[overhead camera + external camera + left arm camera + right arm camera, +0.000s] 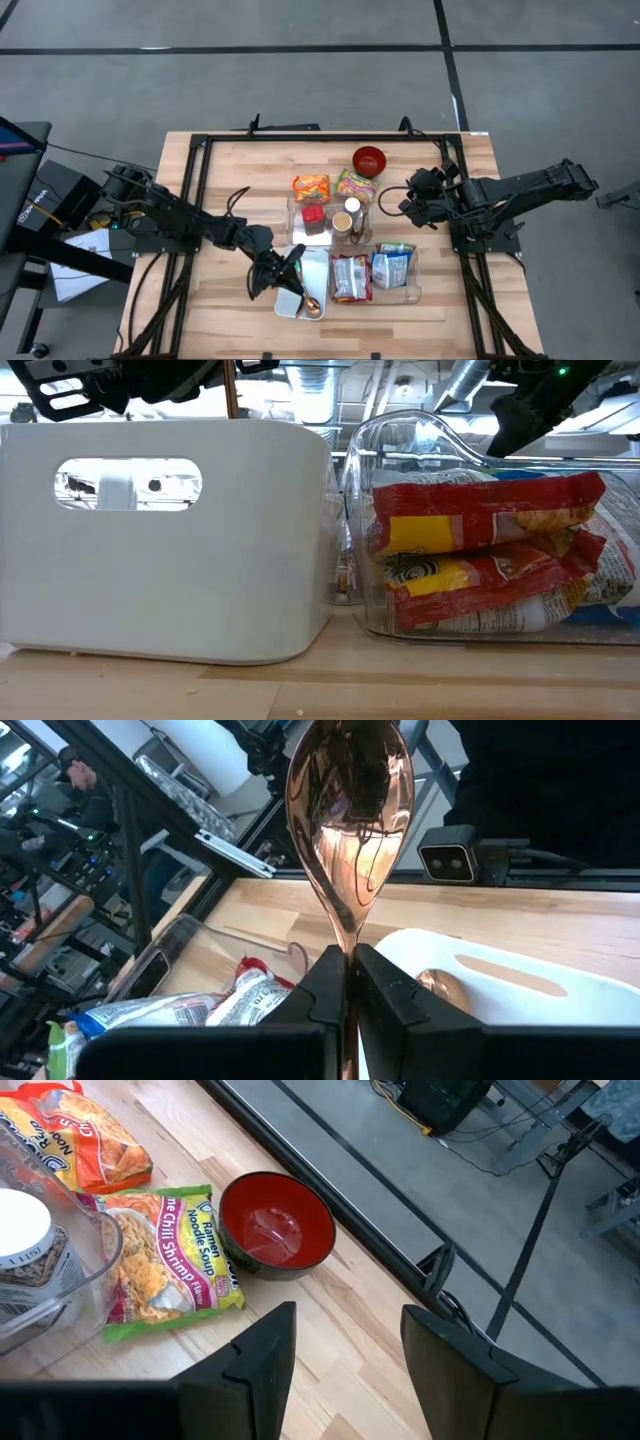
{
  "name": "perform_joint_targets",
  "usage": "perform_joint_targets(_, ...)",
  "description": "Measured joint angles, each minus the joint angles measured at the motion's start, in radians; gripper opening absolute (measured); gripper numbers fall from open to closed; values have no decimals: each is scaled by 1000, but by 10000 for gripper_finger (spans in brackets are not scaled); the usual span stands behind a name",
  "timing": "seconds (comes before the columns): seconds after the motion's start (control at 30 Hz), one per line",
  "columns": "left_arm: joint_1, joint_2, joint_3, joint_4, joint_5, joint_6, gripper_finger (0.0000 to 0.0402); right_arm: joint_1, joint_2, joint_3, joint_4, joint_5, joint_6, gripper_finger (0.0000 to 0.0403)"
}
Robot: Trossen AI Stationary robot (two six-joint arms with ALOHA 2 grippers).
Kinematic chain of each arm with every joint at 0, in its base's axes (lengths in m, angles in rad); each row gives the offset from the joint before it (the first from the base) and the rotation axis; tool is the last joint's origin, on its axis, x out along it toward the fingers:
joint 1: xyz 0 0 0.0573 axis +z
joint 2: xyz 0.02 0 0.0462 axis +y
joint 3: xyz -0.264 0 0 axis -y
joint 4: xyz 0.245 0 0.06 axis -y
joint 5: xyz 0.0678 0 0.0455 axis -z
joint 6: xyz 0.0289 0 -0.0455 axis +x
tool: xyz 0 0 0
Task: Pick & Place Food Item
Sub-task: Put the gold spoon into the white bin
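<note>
Wooden worktop (225, 310) carrying bins. Nearest, the left hand (345, 982) is clenched on a copper spoon (348, 815) stem above the white bin (520, 985); rigid, slick metal, best gripped mid-stem. Farther off, the right hand (345, 1345) hangs released near the red bowl (275, 1225).

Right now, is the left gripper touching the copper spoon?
Touching. The left wrist view shows the left gripper with both fingers pressed against the handle of the copper spoon, no gap between them.

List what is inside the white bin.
In the white bin lies one copper spoon. The left tool hangs above it holding a second spoon, hiding part of the floor.
</note>
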Motion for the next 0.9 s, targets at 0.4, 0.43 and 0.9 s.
perform_joint_targets(0.4,23,70,0,9,1,-3,6,0,0,0,1,0,0,175)
perform_joint_targets(0.43,23,70,0,7,3,-2,6,0,0,0,1,0,0,175)
perform_joint_targets(0.9,23,83,-4,1,56,-3,6,0,0,0,19,0,0,176)
